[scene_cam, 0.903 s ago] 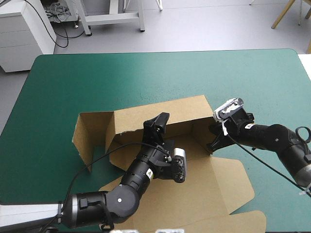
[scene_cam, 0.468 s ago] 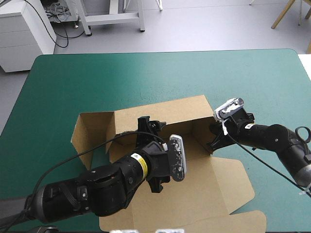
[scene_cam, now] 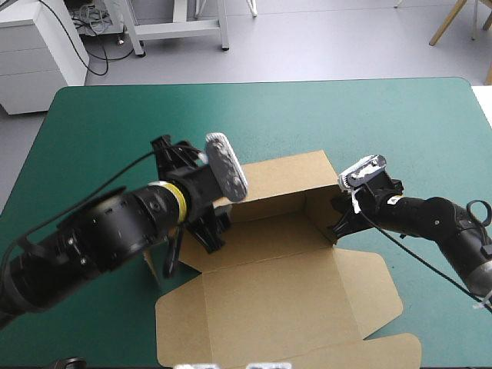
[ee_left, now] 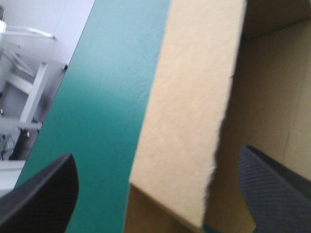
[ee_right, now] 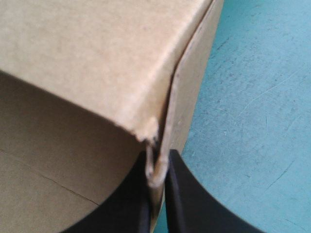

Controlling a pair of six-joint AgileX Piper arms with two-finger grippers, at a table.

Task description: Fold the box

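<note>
the wide table with its rounded teal-green cover takes up most of the scene. on it, a little right of the middle and reaching to the near edge, lies the box, a cut sheet of brown board, partly set up. its long back wall stands upright and a short right wall rises at that wall's right end. the floor lies flat between them. the large lid panel with its side flaps lies flat on the cover toward the near edge. the box's left end is mostly hidden behind the left arm.

the thick black left arm reaches in from the near left corner, its wrist raised over the box's left end. the slimmer black right arm comes in low from the right edge to the box's right wall.

left gripper: the two broad black fingers stand wide apart and grasp nothing. a panel of board lies below and beyond them, with the teal-green cover on one side and the box's inside on the other. neither finger touches the board.

right gripper: the fingers are all but closed, pinching the thin upright edge of board at the near end of the right wall. bare cover lies just beside it on the outer side.
</note>
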